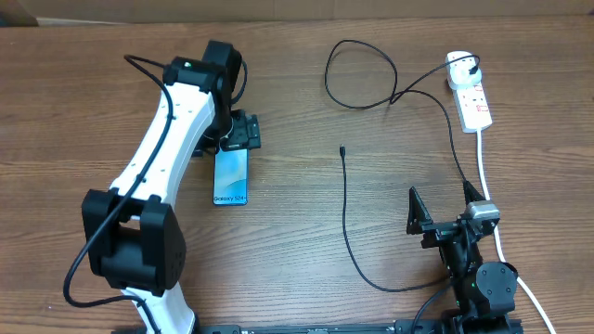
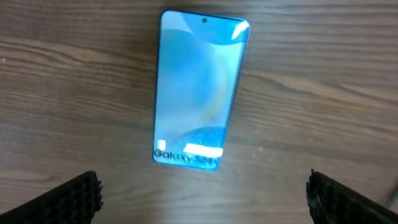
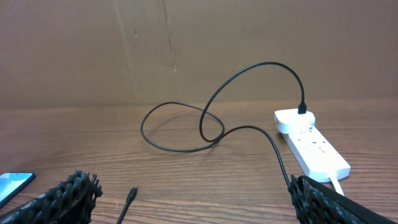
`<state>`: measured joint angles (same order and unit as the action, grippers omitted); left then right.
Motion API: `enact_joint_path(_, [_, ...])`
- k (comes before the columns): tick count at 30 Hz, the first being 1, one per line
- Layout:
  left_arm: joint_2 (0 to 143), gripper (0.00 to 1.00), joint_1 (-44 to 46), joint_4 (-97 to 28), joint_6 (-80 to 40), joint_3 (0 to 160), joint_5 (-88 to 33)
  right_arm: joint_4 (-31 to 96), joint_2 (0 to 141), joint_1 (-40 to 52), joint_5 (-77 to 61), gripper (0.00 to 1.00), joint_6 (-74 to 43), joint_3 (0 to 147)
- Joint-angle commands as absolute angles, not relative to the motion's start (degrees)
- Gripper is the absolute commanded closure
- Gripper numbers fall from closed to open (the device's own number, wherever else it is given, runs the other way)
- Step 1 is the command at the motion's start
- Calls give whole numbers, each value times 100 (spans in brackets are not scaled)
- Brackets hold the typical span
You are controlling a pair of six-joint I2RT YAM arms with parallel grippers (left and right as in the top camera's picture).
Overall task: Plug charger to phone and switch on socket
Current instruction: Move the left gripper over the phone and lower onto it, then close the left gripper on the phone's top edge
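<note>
The phone (image 1: 231,176) lies on a wood-grain table (image 1: 278,241), seemingly backed by cardboard (image 3: 186,50).

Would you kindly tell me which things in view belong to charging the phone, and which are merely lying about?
For the job:
- Galaxy S24 phone
- black charger cable, its plug tip lying free
- white power strip, the charger's plug already in it

Not for the job:
- wooden table
- cardboard wall
</note>
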<state>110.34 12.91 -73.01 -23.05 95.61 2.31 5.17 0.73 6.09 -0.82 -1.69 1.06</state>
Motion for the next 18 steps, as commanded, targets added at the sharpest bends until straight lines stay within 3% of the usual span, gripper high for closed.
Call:
enact_joint_path(1, [11126,0,1223,-6989,-2438,9129,377,480,23,642,-23,0,-165,45])
enact_joint_path(8, [11126,0,1199,-5867,-1817,8130,-5,480,23,642,-23,0,-165,45])
enact_joint_path(18, [11126,0,1072,-5345,-1022,7791,-117,480,23,642,-23,0,-165,45])
